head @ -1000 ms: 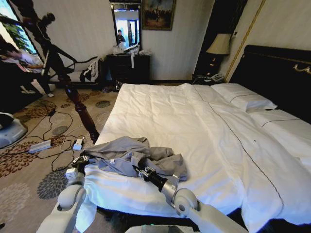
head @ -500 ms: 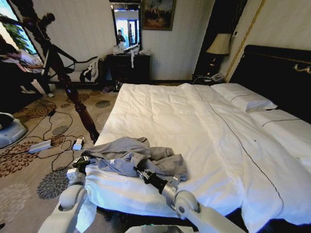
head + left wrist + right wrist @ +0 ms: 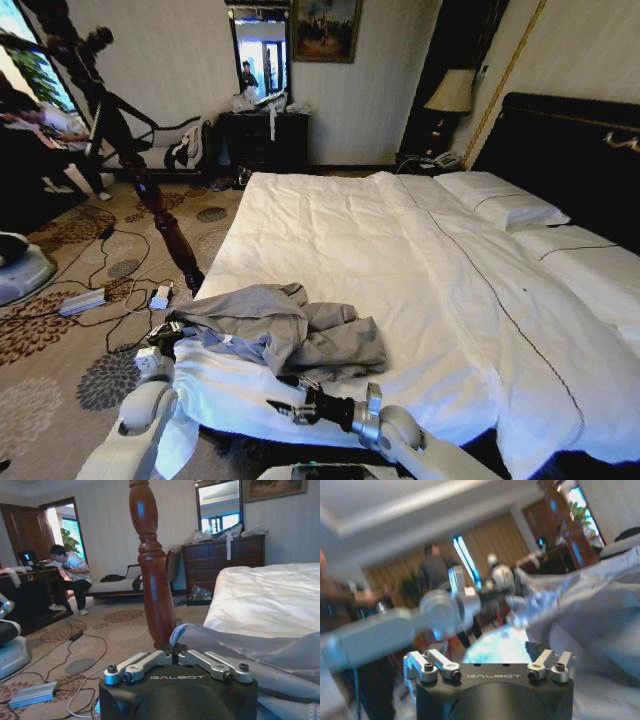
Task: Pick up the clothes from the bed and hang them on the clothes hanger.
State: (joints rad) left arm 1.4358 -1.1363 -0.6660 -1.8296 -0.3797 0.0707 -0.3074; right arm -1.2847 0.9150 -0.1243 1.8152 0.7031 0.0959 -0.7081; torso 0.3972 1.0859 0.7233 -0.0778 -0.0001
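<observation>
Head view: the light-grey shirt [image 3: 280, 335] lies crumpled near the foot corner of the bed [image 3: 420, 290], on the white duvet, its wrinkled folds heaped toward the robot's left side of the mattress. The left gripper [image 3: 165, 334] sits at the shirt's leftmost edge, right at the bed's corner, and the left wrist view shows its fingers drawn together on a fold of the grey fabric [image 3: 240, 650] that runs out from between them. The carved wooden clothes hanger stands just beyond that gripper (a dark turned post, upright on the patterned carpet [image 3: 60, 330]).

The right gripper [image 3: 283, 397] is in front of the shirt, near the duvet's lower edge, apart from the fabric and pointing toward the robot's left. Its fingers stand spread apart with nothing between them; in the right wrist view the linkage arms [image 3: 435, 666] splay outward, and the grey shirt [image 3: 600, 610] rises as a slope on one side, close but not gripped. That view is blurred, and the left arm [image 3: 420, 615] crosses it farther off.

Beyond the bed, white pillows [image 3: 500, 205] rest against the black headboard [image 3: 570, 150], and a dark dresser [image 3: 265, 140] stands under a wall mirror [image 3: 260, 50].
</observation>
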